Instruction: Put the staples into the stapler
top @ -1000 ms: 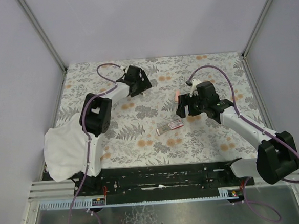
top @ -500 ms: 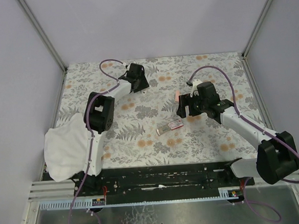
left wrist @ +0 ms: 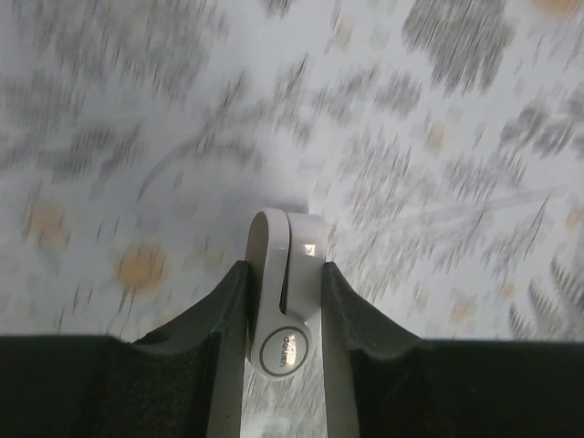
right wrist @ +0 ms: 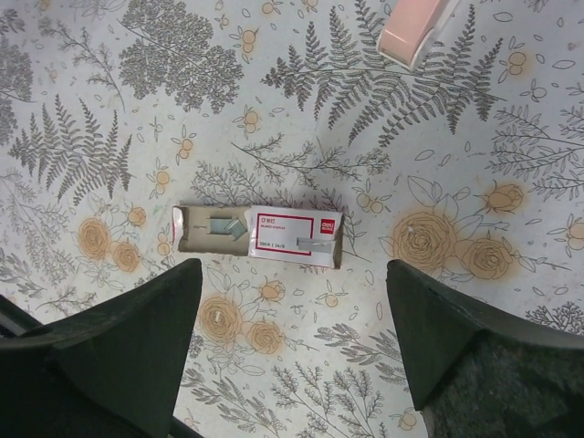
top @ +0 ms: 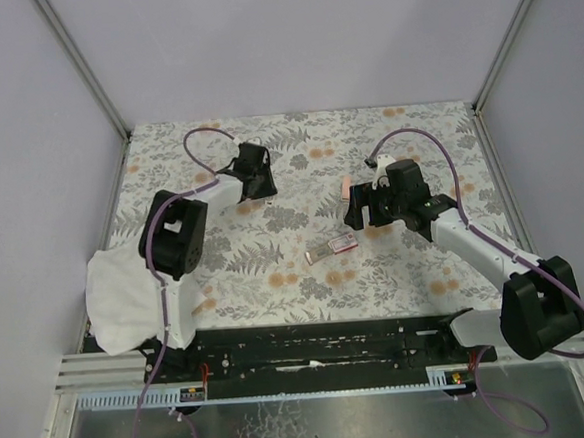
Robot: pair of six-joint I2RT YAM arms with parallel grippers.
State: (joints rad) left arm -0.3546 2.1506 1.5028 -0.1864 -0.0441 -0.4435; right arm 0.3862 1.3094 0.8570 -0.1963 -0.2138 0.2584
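1. Left of the centre of the floral table (top: 296, 138), the left gripper (left wrist: 284, 269) is clenched on a white stapler (left wrist: 285, 306). One dark finger presses each flank of its body, and the round logo on its near end faces the wrist camera.
2. The tabletop behind the white stapler is smeared with blur in the left wrist view. I cannot tell whether the stapler rests on the surface or is lifted clear of it.
3. Right of centre, the right gripper (right wrist: 290, 266) hangs above the table with its fingers released and spread wide, grasping nothing.
4. The staples (right wrist: 224, 226) lie as small grey strips in a tan inner tray (right wrist: 193, 239). The tray is slid partway out of a small flat white box (right wrist: 294, 239) with red printing, and its open end points toward the left arm's side.
5. The white box lies flat near the middle of the table. In the right wrist view it sits in the gap between the spread fingers, touching neither, and it is well apart from the white stapler.
6. A salmon-pink bar (right wrist: 415, 27) lies on the table beyond the white box, apart from it and close beside the right gripper in the overhead view.
7. A white cloth (top: 117, 291) sits bunched at the near-left edge of the table, against the left arm's base.
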